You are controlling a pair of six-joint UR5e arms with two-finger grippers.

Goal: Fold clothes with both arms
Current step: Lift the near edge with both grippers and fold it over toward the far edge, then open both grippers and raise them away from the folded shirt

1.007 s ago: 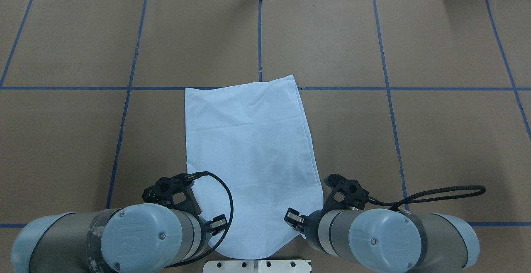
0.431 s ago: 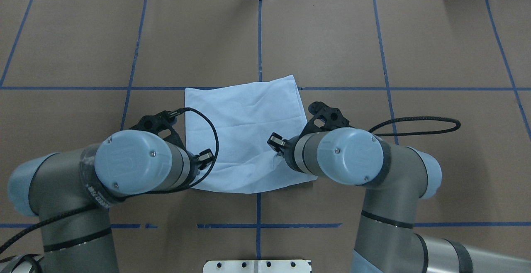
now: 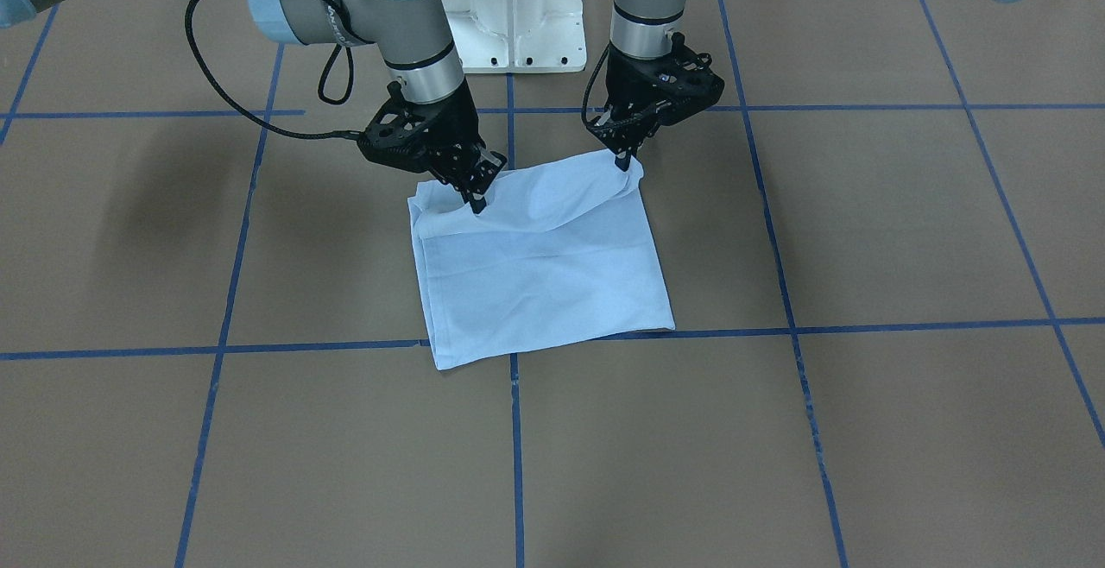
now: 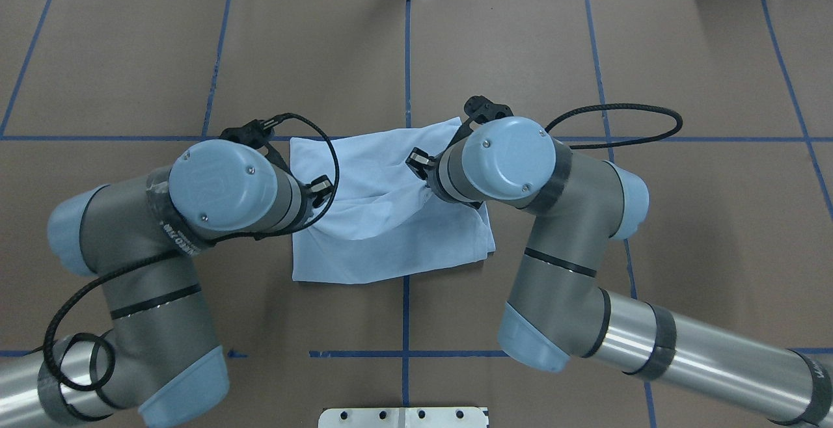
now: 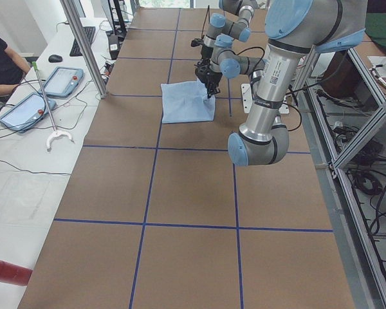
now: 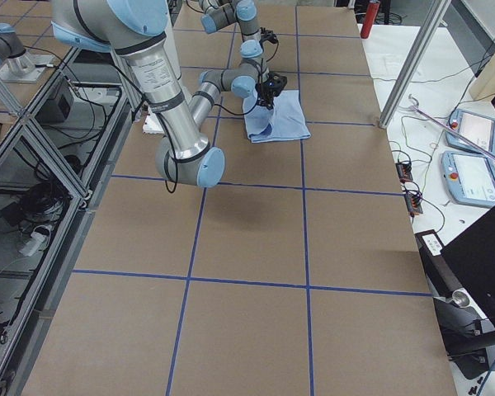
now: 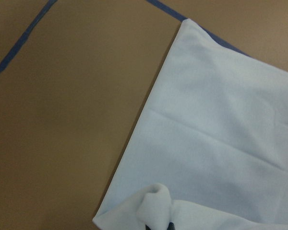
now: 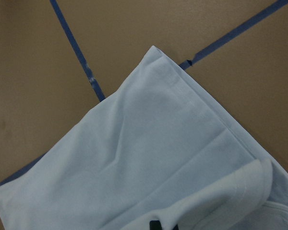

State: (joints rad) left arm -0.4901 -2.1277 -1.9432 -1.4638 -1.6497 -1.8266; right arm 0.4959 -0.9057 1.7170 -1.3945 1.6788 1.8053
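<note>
The pale light-blue cloth [image 3: 544, 274] lies folded in the middle of the brown table [image 3: 863, 223], with no print or label showing. It also shows in the overhead view [image 4: 390, 246]. My left gripper [image 3: 623, 164] is shut on the cloth's lifted edge, on the right in the front-facing view. My right gripper [image 3: 476, 203] is shut on the same edge at the other corner. Both hold that edge a little above the lower layer, which lies flat. In the overhead view both grippers are partly hidden under the wrists. The wrist views show bunched cloth [image 7: 153, 206] [image 8: 240, 191] at the fingertips.
The white pedestal base [image 3: 514, 7] stands behind the cloth on the robot's side. Blue tape lines [image 3: 777, 326] mark the table in squares. Two tablets [image 5: 61, 80] and a person sit at the side table. A red cylinder [image 5: 6, 270] lies at the table's end.
Both arms have moved forward away from the base, carrying the cloth's near edge over the rest. The long strip of cloth is now doubled over and much shorter.
</note>
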